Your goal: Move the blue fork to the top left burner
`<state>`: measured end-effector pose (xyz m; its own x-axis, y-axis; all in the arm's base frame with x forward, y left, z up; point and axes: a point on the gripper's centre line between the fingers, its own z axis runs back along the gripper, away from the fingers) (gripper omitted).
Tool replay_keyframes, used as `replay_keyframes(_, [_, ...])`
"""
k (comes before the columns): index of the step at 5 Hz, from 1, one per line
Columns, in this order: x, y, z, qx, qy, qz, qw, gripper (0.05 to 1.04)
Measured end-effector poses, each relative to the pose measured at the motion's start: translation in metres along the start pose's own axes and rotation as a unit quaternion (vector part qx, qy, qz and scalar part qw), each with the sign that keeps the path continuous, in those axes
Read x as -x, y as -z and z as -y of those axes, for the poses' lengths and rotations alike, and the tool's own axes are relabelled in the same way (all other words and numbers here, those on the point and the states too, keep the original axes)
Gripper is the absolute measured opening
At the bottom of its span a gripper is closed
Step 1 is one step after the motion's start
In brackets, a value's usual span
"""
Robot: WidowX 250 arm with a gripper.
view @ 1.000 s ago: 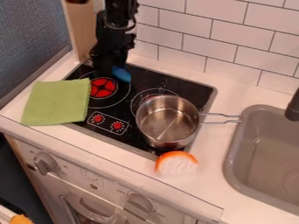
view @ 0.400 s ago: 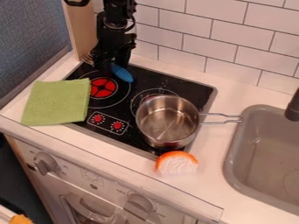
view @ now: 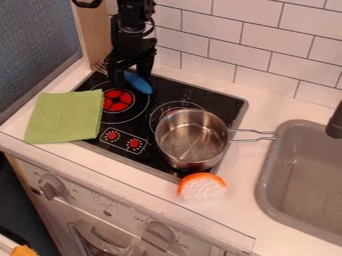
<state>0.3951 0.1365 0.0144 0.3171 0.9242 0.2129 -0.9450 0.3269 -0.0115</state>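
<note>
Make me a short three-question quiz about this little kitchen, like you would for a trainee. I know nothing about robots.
1. Which is nearest the gripper?
A) the orange-and-white item
B) the blue fork
C) the faucet

2. True or false: the handle of the metal pot points toward the sink.

3. Fill in the colour: the ____ cloth partly overlaps the edge of the stove.

Key: 1 B; 2 true; 3 green.

The pincer (view: 131, 81) hangs open over the blue fork (view: 141, 86), whose handle lies near the red burner (view: 117, 100).
</note>
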Motion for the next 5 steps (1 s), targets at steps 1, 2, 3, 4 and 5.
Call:
replay_keyframes(1, [-0.001,-0.009,0.002,0.014,0.002,0.002,0.9999,0.999])
replay_keyframes(2, [-0.013,-0.037,0.005,0.039,0.003,0.032,0.9987,0.999])
replay_keyframes(3, [-0.015,-0.051,0.007,0.049,0.010,0.045,0.9978,0.999])
replay_keyframes(4, [-0.008,-0.073,0.011,0.062,0.023,0.060,0.9960,0.999])
replay_keyframes(5, [-0.002,-0.087,0.013,0.054,0.042,0.075,0.9948,0.999])
